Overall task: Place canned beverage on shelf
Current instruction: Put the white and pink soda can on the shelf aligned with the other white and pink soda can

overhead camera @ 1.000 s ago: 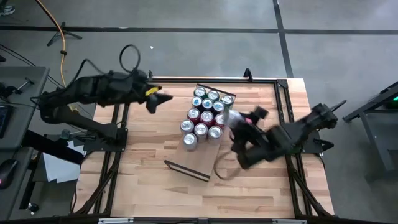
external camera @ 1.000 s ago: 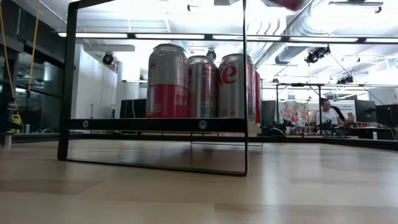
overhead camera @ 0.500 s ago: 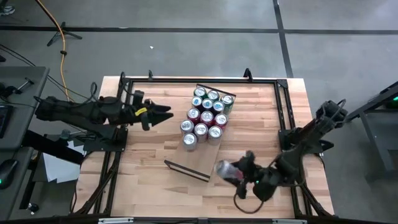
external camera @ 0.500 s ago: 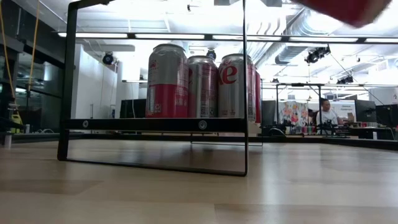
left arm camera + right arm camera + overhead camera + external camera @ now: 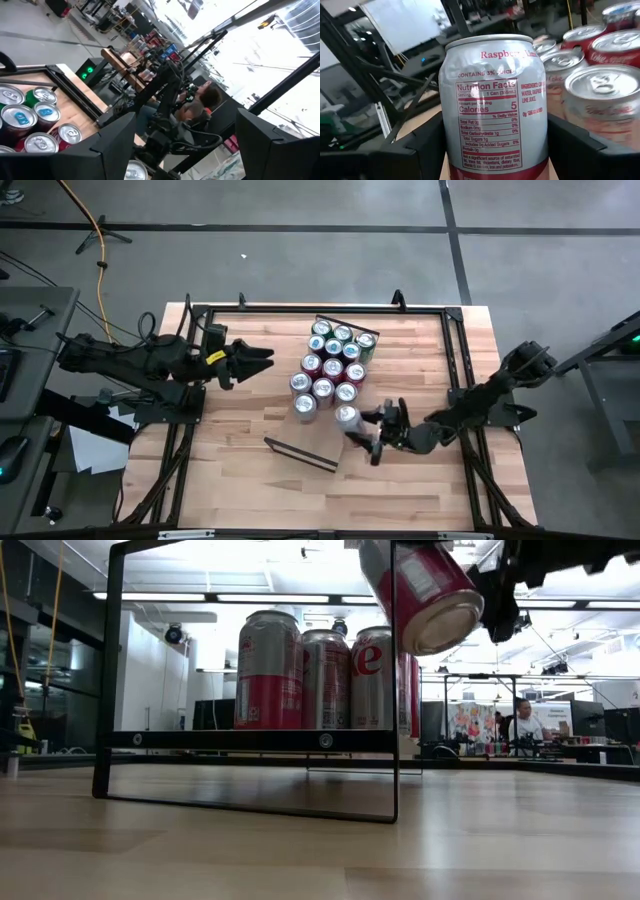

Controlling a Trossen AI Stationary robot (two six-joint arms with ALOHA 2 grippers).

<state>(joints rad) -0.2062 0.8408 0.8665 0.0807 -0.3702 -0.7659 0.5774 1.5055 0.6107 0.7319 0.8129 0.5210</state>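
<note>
Wooden tabletop point(image 5: 240, 430) carries the shelf point(image 5: 318, 442); above its near end the right gripper point(image 5: 377, 438) clamps a raspberry can point(image 5: 347, 419), tilted. Farther, clustered cans point(image 5: 330, 365) stand; left gripper point(image 5: 262, 360) hovers with jaws apart, empty.

Tabletop point(image 5: 240, 430): plank-patterned light wood, framed by dark metal rails. Bearing one shelf point(image 5: 322, 442), a pale wood board on thin dark end rails, set at a slant near the middle. On the shelf: upright cans point(image 5: 330, 362), close-packed in rows at its far end; near end bare.
</note>
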